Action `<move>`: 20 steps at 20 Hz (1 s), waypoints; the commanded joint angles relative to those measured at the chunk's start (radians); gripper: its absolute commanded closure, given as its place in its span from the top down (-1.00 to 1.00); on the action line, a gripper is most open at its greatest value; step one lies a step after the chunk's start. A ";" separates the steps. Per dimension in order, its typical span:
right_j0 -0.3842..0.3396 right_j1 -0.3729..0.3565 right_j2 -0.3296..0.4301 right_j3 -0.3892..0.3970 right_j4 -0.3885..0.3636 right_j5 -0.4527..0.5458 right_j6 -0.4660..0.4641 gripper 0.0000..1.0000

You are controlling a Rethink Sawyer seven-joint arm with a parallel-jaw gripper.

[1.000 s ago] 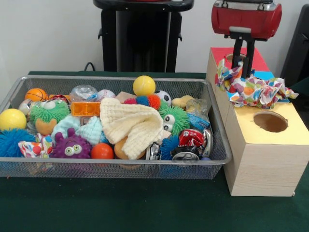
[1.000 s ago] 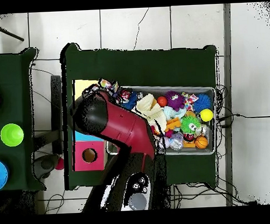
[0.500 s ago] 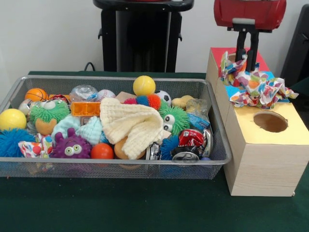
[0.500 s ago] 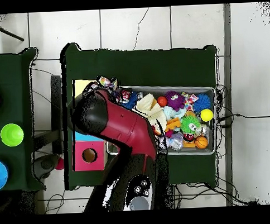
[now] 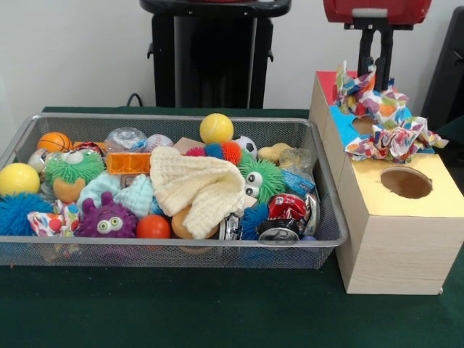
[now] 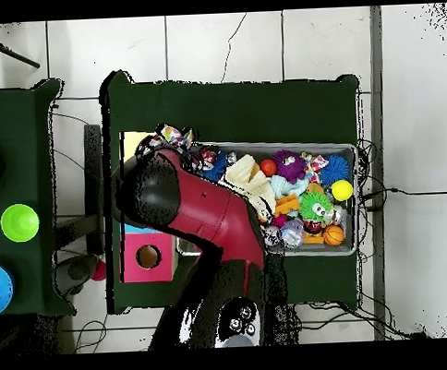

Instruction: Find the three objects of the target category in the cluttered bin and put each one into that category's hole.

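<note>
A colourful patterned cloth (image 5: 380, 116) (image 6: 176, 134) hangs over the wooden sorting box (image 5: 395, 250), its top end lifted above the blue section's hole (image 5: 362, 125) and its lower end draped toward the yellow section. My gripper (image 5: 375, 71) is straight above it, shut on the cloth's raised end. The yellow hole (image 5: 406, 183) in front is uncovered. In the overhead view the red arm (image 6: 201, 212) hides the gripper. The mesh bin (image 5: 174, 119) (image 6: 357, 196) holds a cream knitted cloth (image 5: 199, 185), a pale blue knitted cloth (image 5: 134, 194) and a small patterned cloth (image 5: 51, 221).
The bin is full of balls, fuzzy googly-eyed toys, an orange block (image 5: 127, 162) and crushed cans (image 5: 286, 217). The box's red section with its hole (image 6: 148, 257) is farthest back. A side table with coloured cups (image 6: 19, 222) stands at the overhead view's left.
My gripper has risen over the box, pulling the cloth's top end up with it. The blue section's hole, covered before, now shows.
</note>
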 commanded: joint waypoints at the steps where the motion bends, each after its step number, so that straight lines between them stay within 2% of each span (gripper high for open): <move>1: -0.018 0.040 0.121 0.070 -0.068 -0.005 0.068 -1.00; 5: -0.045 0.036 0.183 0.117 -0.051 -0.077 0.092 -1.00; 13: -0.067 0.038 0.251 0.158 -0.057 -0.160 0.120 -1.00; 20: -0.068 0.038 0.260 0.160 -0.061 -0.140 0.126 -1.00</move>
